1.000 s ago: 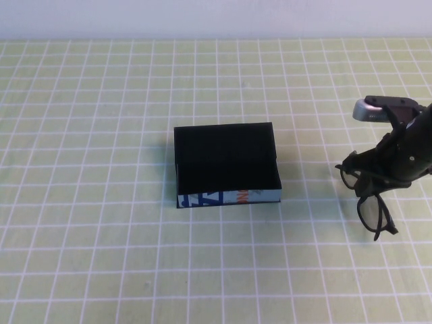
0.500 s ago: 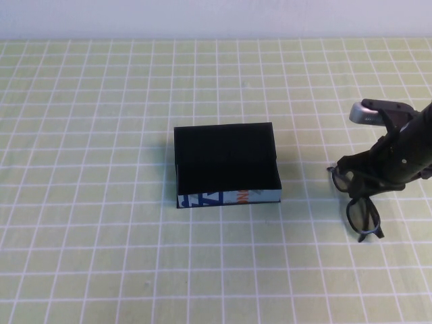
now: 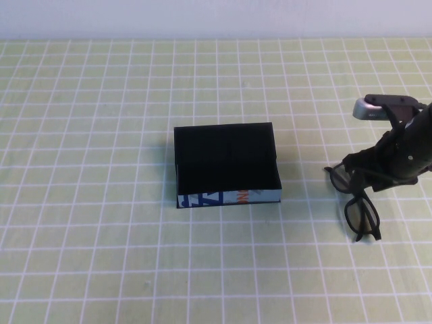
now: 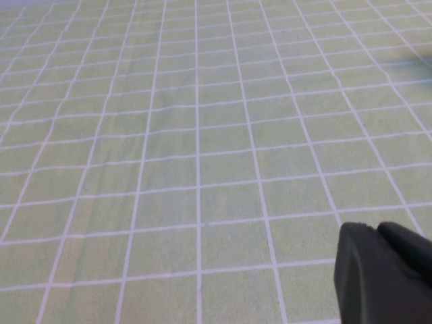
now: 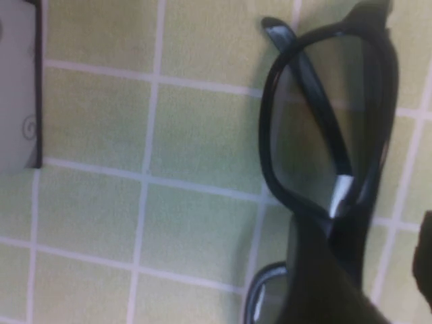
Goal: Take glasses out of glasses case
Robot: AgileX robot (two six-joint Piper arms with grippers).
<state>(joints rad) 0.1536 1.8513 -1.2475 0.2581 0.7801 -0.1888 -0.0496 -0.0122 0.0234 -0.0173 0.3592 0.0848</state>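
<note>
The black glasses [image 3: 360, 214] lie on the green checked cloth, well to the right of the glasses case [image 3: 226, 165]. The case is a shallow black box, open and empty, with a white, blue and orange strip on its near side. My right gripper [image 3: 358, 177] hangs over the glasses' bridge. In the right wrist view the glasses [image 5: 317, 135] sit between its fingers [image 5: 317, 297]. A strip of cloth shows between the frame and the other finger, so the jaws stand open. My left gripper [image 4: 378, 233] shows only in its wrist view, shut and empty over bare cloth.
The green cloth with a white grid [image 3: 101, 202] covers the whole table up to a pale wall at the back. A grey, black-edged surface [image 5: 17, 88] shows at the edge of the right wrist view.
The right gripper moved the glasses left and down onto the cloth. Since half a second ago the glasses have moved a little left while the arm has shifted slightly back to the right.
</note>
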